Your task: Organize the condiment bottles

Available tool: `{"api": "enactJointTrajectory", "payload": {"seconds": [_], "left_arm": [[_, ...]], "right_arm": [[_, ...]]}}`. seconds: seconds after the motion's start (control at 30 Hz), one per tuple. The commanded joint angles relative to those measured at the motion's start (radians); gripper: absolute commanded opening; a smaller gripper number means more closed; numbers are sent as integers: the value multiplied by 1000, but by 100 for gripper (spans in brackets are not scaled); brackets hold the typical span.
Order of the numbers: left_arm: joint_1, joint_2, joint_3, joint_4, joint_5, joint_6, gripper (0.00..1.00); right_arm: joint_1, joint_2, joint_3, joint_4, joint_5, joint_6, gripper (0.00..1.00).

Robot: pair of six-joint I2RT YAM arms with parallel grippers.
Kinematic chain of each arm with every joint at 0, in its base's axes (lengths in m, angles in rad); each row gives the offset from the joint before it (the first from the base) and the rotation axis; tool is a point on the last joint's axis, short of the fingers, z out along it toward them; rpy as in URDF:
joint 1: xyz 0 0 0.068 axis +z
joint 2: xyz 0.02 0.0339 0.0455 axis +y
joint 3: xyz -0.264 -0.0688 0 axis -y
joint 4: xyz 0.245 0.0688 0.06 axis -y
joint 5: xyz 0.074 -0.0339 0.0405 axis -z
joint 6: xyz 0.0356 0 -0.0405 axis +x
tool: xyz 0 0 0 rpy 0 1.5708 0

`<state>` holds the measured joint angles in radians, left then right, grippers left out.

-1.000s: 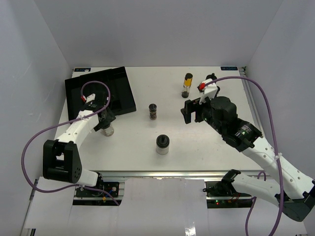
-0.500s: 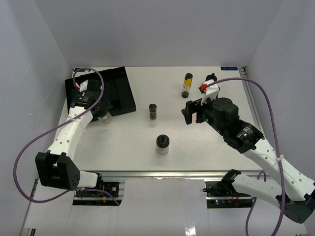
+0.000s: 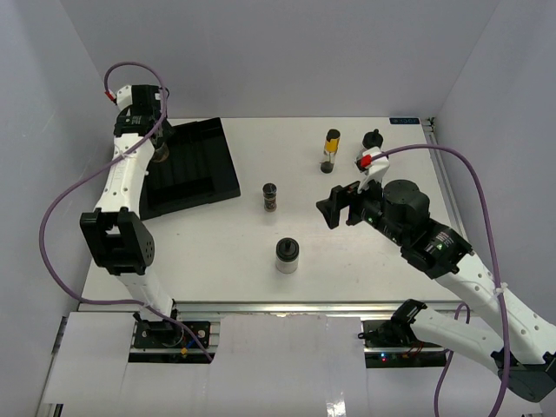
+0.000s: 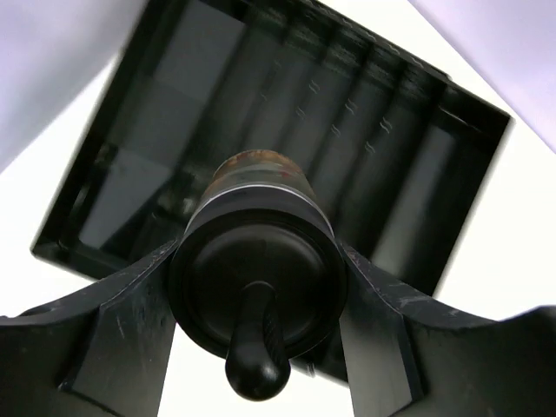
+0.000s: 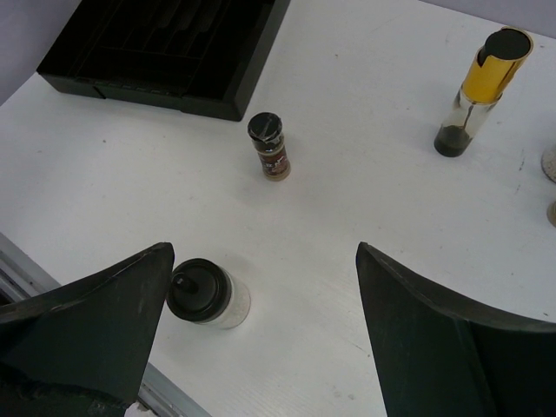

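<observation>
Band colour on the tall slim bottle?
Yellow; the slim bottle shows best in the right wrist view.

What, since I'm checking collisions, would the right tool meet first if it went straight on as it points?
Probably bare white tabletop, between the brown-filled black-capped jar and the pale black-capped jar; depth is unclear.

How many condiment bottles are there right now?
6: a held jar in the left jaws over the tray; a yellow-banded bottle far back; a knob-capped jar right of it; another jar near that one, mostly hidden by the right arm; a brown jar mid-table; a pale jar nearest the arms.
</observation>
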<state>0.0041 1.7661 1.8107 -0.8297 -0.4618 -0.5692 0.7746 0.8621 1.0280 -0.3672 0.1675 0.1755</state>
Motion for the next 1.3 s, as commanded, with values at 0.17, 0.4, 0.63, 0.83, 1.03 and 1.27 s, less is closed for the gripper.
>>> {"api": "enactJointTrajectory", "payload": {"seconds": [0.17,0.4,0.63,0.83,1.03,1.27], "left_arm": [[172,242,294,120,1,86,0],[234,343,327,206,15,115,0],[287,424,323,234,101,103,0],[294,485,336,240,134,131,0],[308,536,349,235,188,137,4],[312,563,365,221,198,154,78]], "right_arm": [[2,-61,-71,121,-51,32,92],[2,-72,-80,132,-48,38,92],[2,-83,-92,134,-31,33,91],[2,-71,-92,134,-14,30,91],[2,-66,-95,128,5,27,91],[2,-59,-101,129,9,25,90]]}}
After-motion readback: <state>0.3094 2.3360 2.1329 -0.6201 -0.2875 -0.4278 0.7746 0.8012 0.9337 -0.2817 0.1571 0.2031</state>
